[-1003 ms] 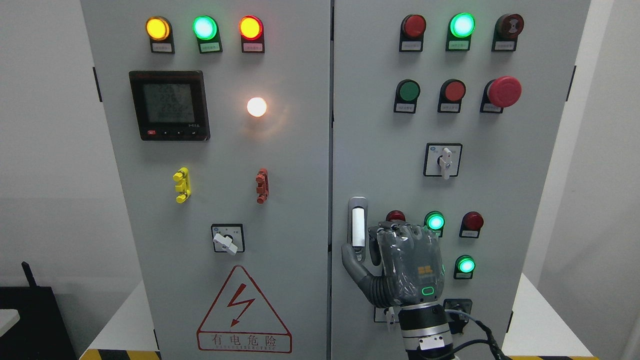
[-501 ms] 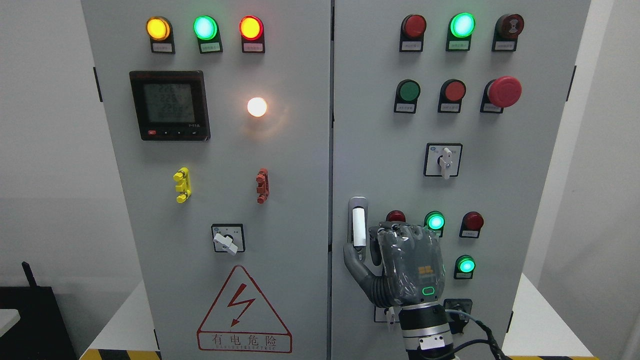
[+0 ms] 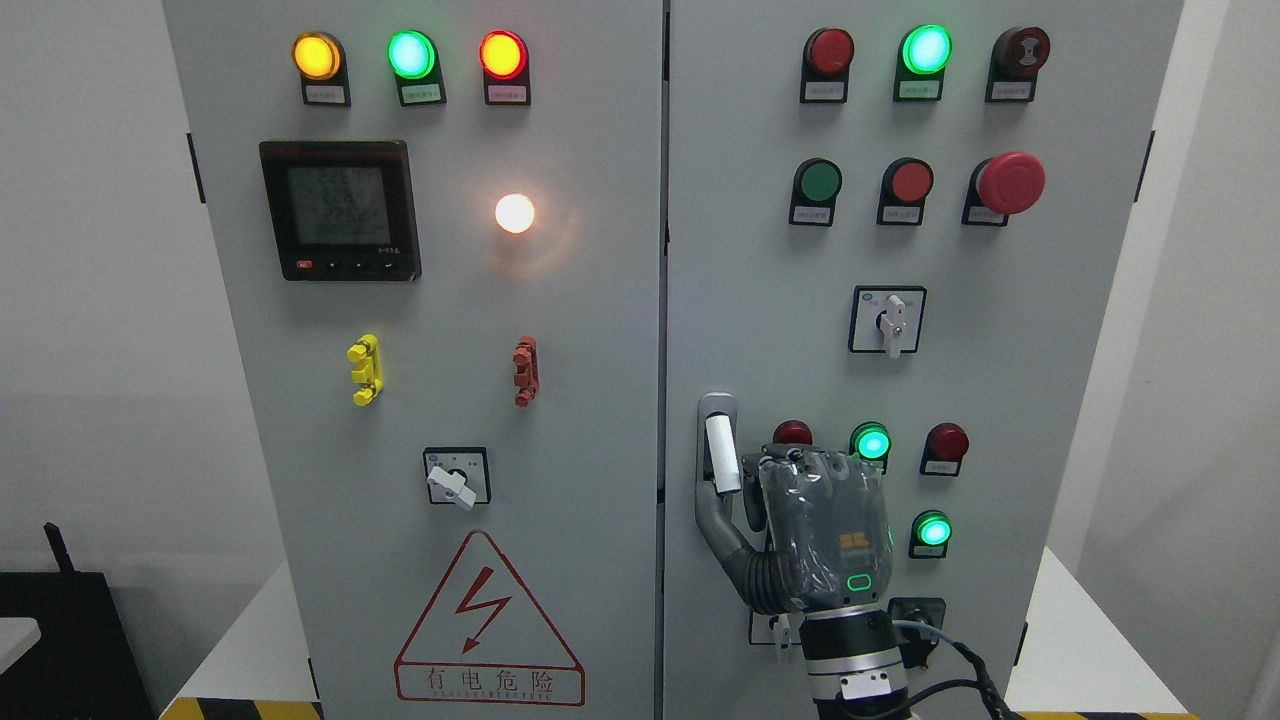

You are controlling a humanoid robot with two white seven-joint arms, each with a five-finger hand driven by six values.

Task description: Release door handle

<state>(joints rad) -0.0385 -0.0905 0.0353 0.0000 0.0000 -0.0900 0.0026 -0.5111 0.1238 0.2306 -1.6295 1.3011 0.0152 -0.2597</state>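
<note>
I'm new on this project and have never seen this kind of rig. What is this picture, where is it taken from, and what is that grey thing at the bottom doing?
The view comes from a camera on a humanoid robot's head, facing a grey electrical cabinet with two doors. The grey thing is the robot's right hand, a mechanical hand with fingers, on an arm rising from the bottom right. Its thumb is at the lower end of the white door handle on the right door, and its fingers are beside the handle, not gripping it. The left hand is out of view.

The left door carries three lit lamps, a digital meter, a rotary switch and a red lightning warning triangle. The right door carries lamps, push buttons and a large red mushroom button.
</note>
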